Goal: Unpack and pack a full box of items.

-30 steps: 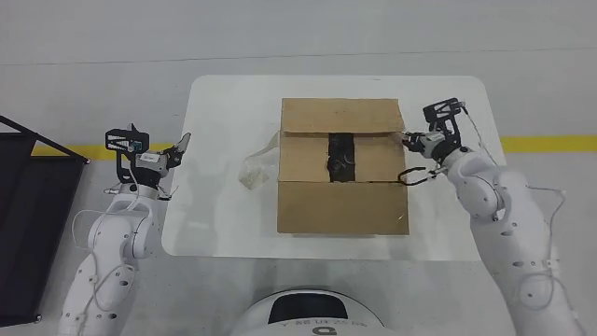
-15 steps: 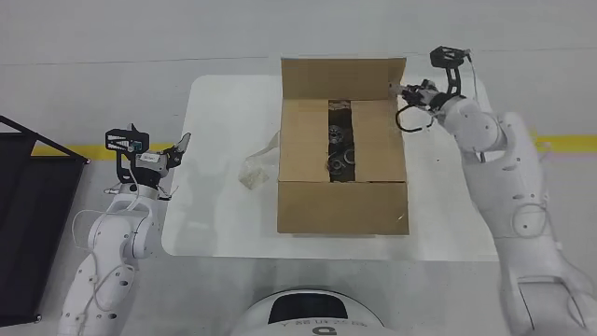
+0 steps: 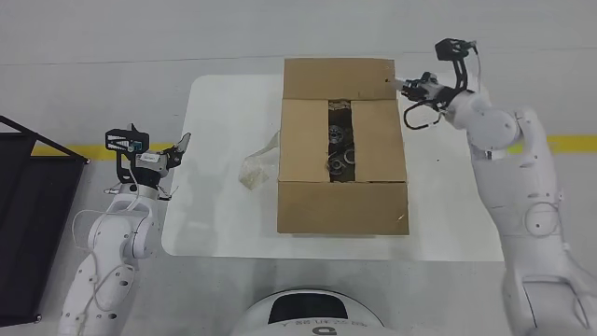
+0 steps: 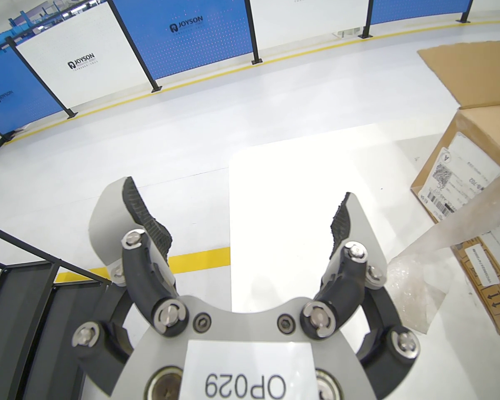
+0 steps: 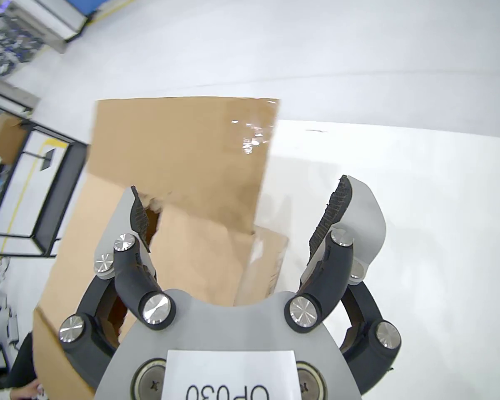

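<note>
The desk [image 3: 224, 112] and box [image 3: 343, 207] are seen from overhead by the top view. The left wrist view is aimed past the left end effector [image 4: 237, 193] across the desk at the box's side. The right wrist view is held close above the same box's raised flap.

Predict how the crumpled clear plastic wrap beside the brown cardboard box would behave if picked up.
Probably floppy: the crumpled clear plastic wrap lies in loose folds on the white table, so it would likely sag. It looks thin and see-through, so probably light. Its glossy film might slip from a pinch.
</note>
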Available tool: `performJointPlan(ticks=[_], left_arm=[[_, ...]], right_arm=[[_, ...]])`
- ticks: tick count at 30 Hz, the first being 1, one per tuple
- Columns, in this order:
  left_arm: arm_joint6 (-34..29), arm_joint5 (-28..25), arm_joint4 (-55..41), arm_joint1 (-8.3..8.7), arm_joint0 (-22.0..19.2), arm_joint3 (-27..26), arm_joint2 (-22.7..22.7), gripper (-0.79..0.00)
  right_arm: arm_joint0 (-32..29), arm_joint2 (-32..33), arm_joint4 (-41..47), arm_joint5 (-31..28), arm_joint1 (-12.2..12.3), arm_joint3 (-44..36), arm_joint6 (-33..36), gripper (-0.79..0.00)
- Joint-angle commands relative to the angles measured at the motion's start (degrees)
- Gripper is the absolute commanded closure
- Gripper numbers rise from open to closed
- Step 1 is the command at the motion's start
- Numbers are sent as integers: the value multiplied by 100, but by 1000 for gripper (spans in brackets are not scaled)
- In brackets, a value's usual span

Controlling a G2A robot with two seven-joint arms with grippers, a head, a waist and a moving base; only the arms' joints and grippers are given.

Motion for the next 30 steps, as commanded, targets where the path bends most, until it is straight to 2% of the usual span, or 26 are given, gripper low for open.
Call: performJointPlan(ticks=[1, 3, 14, 16, 17, 18, 20, 23, 25, 28, 30], left_arm=[[0, 0, 0, 0, 0, 0, 0, -785], [0, 0, 0, 0, 0, 0, 0, -785], [0, 0, 0, 0, 0, 0, 0, -785], [0, 0, 0, 0, 0, 0, 0, -785], [0, 0, 0, 0, 0, 0, 0, -785], [0, 0, 0, 0, 0, 0, 0, -785], [0, 0, 0, 0, 0, 0, 0, -785], [0, 0, 0, 0, 0, 0, 0, -785], [0, 0, 0, 0, 0, 0, 0, -785], [0, 0, 0, 0, 0, 0, 0, -785], [0, 0, 0, 0, 0, 0, 0, -785]], right_arm=[[-797, 586, 251, -589, 86, -704, 47, -785], [-1523, 1046, 284, -1102, 151, -1230, 6, -785], [-1523, 1046, 284, -1102, 151, -1230, 6, -785], [-1571, 858, 628, -1445, 146, -1297, 122, -785], [-1571, 700, 1132, -1823, 145, -1298, 304, -785], [-1485, 618, 1619, -1992, 157, -1133, 560, -785], [-1113, 395, 2272, -1762, 168, -815, 1055, -785], [-423, -287, 3238, -1484, 121, -292, 1826, -785], [56, -668, 3376, -1338, 67, 180, 1938, -785], [573, -1289, 3162, -1097, -50, 729, 1742, -785], [573, -1289, 3162, -1097, -50, 729, 1742, -785]])
